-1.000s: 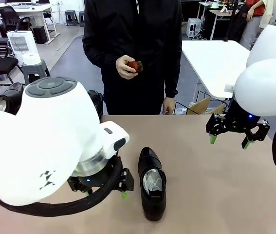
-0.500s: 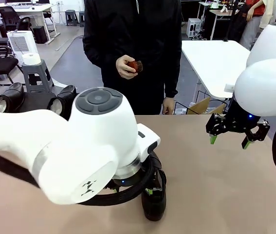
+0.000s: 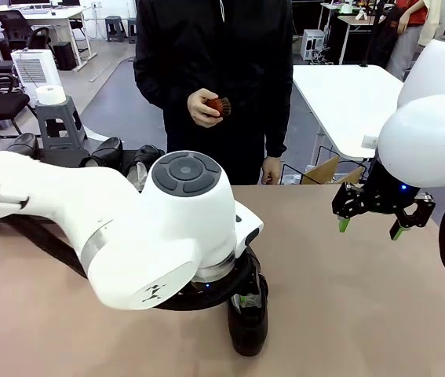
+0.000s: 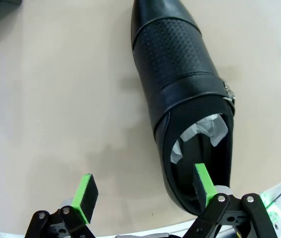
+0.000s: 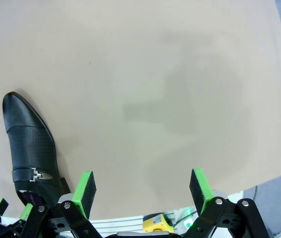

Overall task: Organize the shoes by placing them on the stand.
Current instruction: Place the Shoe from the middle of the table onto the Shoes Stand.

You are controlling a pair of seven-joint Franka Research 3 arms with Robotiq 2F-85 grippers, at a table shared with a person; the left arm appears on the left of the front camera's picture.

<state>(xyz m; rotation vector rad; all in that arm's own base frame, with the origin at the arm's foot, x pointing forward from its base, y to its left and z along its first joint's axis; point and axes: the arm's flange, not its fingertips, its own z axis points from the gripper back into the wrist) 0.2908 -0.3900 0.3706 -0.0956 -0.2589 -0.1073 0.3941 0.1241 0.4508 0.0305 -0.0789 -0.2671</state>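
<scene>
One glossy black shoe [image 3: 249,323] lies on the tan table, toe pointing away from me, partly hidden behind my left arm in the front view. In the left wrist view the shoe [image 4: 180,84] shows white paper stuffing and a side buckle. My left gripper [image 4: 144,188] hangs open at its heel end, one pad over the shoe's opening and the other over bare table. Three more shoes [image 3: 108,151] rest on the black stand [image 3: 63,157] at the far left. My right gripper [image 3: 371,224] hovers open over bare table at the right, with the shoe [image 5: 28,148] off to its side.
A person in black stands at the far edge, holding a small reddish-brown brush [image 3: 218,106]. The tan table [image 3: 348,314] is bare around the right gripper. A grey stool with a white appliance [image 3: 49,98] and a white table [image 3: 348,102] stand behind.
My left arm has swung rightward across the table and now sits over the lone shoe, covering part of it. More of the shoes on the stand have come into sight. The right arm has not moved.
</scene>
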